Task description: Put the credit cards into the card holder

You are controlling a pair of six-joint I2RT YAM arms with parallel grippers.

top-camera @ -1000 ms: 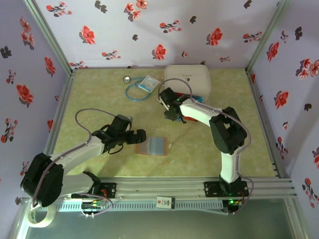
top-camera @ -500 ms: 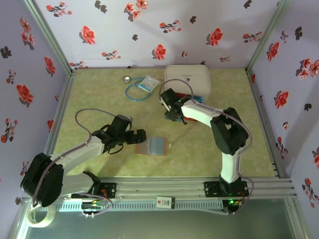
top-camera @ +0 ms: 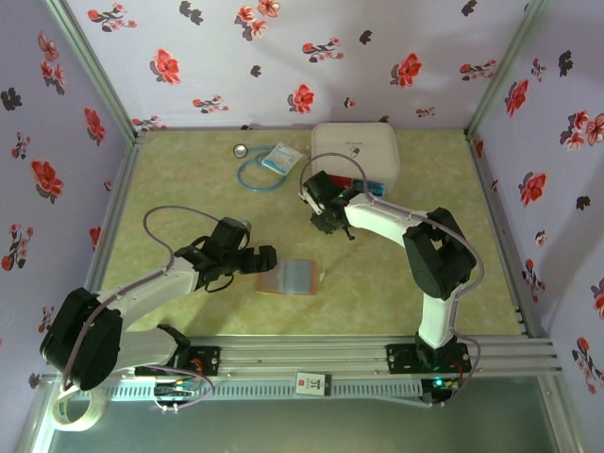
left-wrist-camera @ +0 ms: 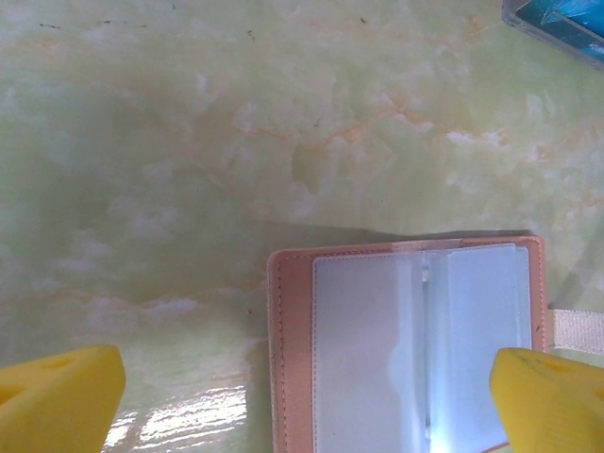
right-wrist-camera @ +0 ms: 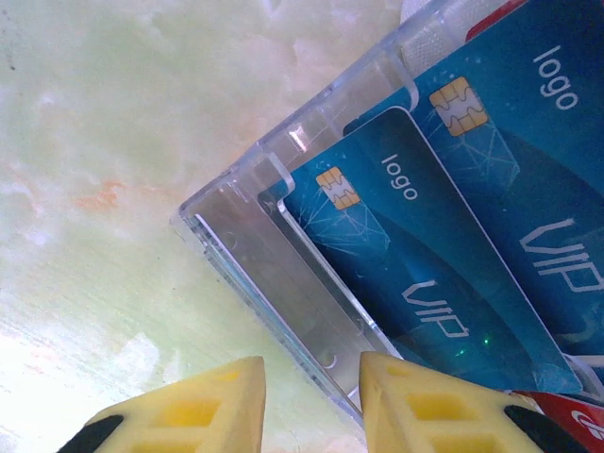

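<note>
While the left end effector point(top-camera: 267, 258) hangs low over the green marbled tabletop point(top-camera: 179, 189) just left of centre in the top view, its yellow fingers point(left-wrist-camera: 58, 401) stand wide apart with nothing between them. In the left wrist view they sit in the two bottom corners of the frame. The card holder point(left-wrist-camera: 406, 349) lies open and flat at lower right there, its clear sleeves facing up inside a pinkish-brown border. From above, the card holder point(top-camera: 288, 276) rests just right of that end effector, at lower centre of the tabletop.

The right end effector point(top-camera: 326, 224) is lowered at centre frame, just below the white zip case point(top-camera: 354, 151). Its wrist view shows a clear plastic tray point(right-wrist-camera: 241, 241) running from centre to the right edge. In the tray the credit cards point(right-wrist-camera: 425, 274) lie overlapping, the blue ones printed "logo" and "VIP" with gold chips. A red card point(right-wrist-camera: 562, 415) peeks out at the lower right corner. The right end effector point(right-wrist-camera: 311, 370) has only a narrow gap between its fingers, and the tray's near wall runs into that gap. Whether they pinch the wall, I cannot tell.

At upper left of the tabletop lie a blue cord point(top-camera: 257, 173), a small packet point(top-camera: 281, 157) and a round disc point(top-camera: 242, 150).
</note>
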